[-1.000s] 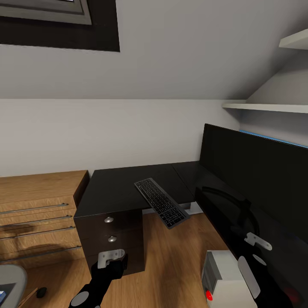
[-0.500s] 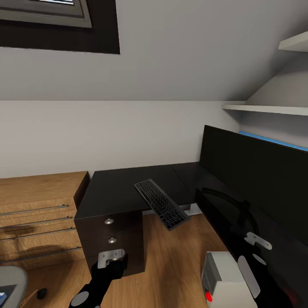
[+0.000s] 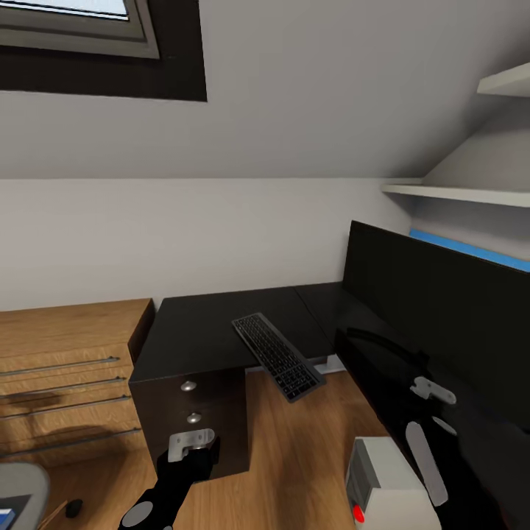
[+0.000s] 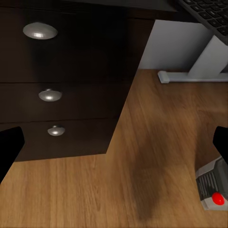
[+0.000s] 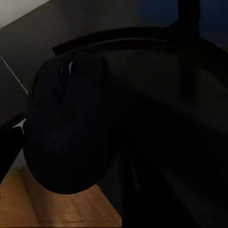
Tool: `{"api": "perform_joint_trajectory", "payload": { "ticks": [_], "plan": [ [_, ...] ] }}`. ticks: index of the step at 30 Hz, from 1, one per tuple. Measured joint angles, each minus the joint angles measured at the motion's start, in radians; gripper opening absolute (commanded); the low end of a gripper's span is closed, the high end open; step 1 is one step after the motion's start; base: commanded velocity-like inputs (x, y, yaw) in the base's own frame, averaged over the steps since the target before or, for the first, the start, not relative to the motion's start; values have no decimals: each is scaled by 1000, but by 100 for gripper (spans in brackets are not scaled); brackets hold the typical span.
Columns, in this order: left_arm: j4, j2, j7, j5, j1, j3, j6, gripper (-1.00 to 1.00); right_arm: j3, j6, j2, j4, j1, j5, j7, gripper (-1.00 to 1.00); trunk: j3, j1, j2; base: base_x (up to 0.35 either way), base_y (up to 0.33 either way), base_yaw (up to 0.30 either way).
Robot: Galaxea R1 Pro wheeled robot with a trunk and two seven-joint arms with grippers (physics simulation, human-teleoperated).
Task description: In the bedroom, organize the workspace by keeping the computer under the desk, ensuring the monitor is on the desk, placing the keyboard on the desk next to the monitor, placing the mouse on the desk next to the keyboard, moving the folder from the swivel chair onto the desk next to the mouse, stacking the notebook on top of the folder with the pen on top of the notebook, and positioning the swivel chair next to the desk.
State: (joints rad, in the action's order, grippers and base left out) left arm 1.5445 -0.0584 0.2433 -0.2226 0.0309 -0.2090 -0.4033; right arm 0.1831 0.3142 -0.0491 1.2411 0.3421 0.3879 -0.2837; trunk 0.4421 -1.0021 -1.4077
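Observation:
The desk stands ahead with its black drawer unit in front. The keyboard lies slanted on the top, its near end over the edge. The monitor stands on the desk's right wing. The white computer with a red dot sits on the floor below it. My right gripper hovers by the monitor's stand, shut on the mouse, a dark lump close to that camera. My left gripper is open and empty, level with the drawer knobs. At the lower left are the swivel chair's seat and the blue folder.
A low light-wood cabinet adjoins the desk's left side. White shelves hang on the right wall, with a blue strip behind the monitor's top edge. Wood floor lies open between the drawer unit and the computer.
The whole view has shifted slightly, so the camera moved. My right gripper has risen a little beside the monitor. The left gripper holds its place.

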Motion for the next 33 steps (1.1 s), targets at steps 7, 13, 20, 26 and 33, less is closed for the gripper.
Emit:
{"api": "perform_joint_trajectory", "payload": {
  "ticks": [7,13,20,26,33],
  "plan": [
    [0,0,0,0,0,0,0,100,-1,171,82,122,-9,-1,1,-100,-3,4,7,0,0,41],
    [0,0,0,1,0,0,0,100,-43,194,91,133,-11,0,1,-100,0,4,7,0,0,206],
    [0,1,1,2,0,1,0,100,-92,196,90,135,-19,-1,0,-100,3,4,7,0,0,254],
    [0,1,1,5,0,2,1,100,-112,195,90,133,-20,-3,0,-100,7,4,7,59,47,258],
    [-1,1,1,5,0,2,2,100,-141,193,90,129,-20,-8,0,-100,10,4,7,160,136,258]
  ]
}}
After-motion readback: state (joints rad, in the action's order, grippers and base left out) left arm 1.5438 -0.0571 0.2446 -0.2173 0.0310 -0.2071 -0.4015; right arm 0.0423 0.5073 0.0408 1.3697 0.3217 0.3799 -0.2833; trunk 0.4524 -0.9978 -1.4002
